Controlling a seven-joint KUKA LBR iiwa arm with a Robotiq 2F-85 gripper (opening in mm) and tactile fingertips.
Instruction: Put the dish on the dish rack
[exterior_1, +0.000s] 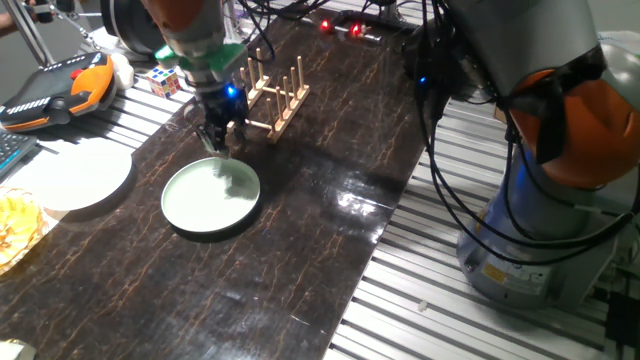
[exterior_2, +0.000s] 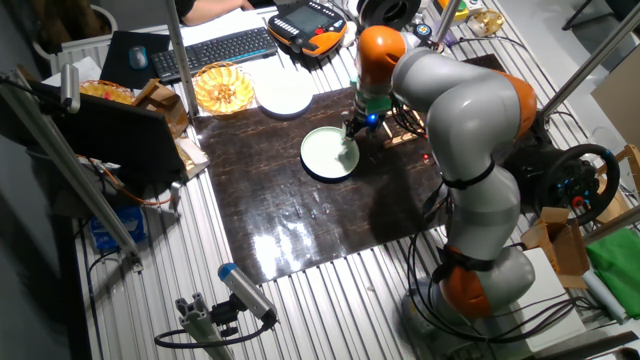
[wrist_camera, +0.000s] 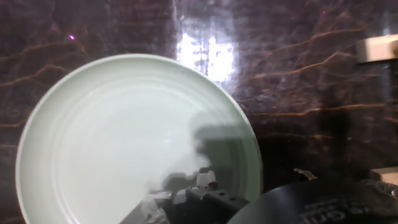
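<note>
The dish (exterior_1: 205, 205) is a round pale mint-green plate with a darker rim, lying flat on the dark table mat. It also shows in the other fixed view (exterior_2: 326, 155) and fills the left of the hand view (wrist_camera: 118, 143). My gripper (exterior_1: 218, 143) points down just above the dish's far rim, on the side nearest the dish rack. Its jaws look open and empty, one finger over the inside of the dish and one outside the rim (wrist_camera: 249, 180). The dish rack (exterior_1: 276, 92) is light wood with upright pegs, empty, just behind the gripper (exterior_2: 404, 126).
A flat white plate (exterior_1: 75, 175) lies left of the mat. A bowl of chips (exterior_1: 12, 228), a teach pendant (exterior_1: 60, 85) and a colour cube (exterior_1: 165, 80) are at the left. The arm's base (exterior_1: 540, 230) and cables stand at the right.
</note>
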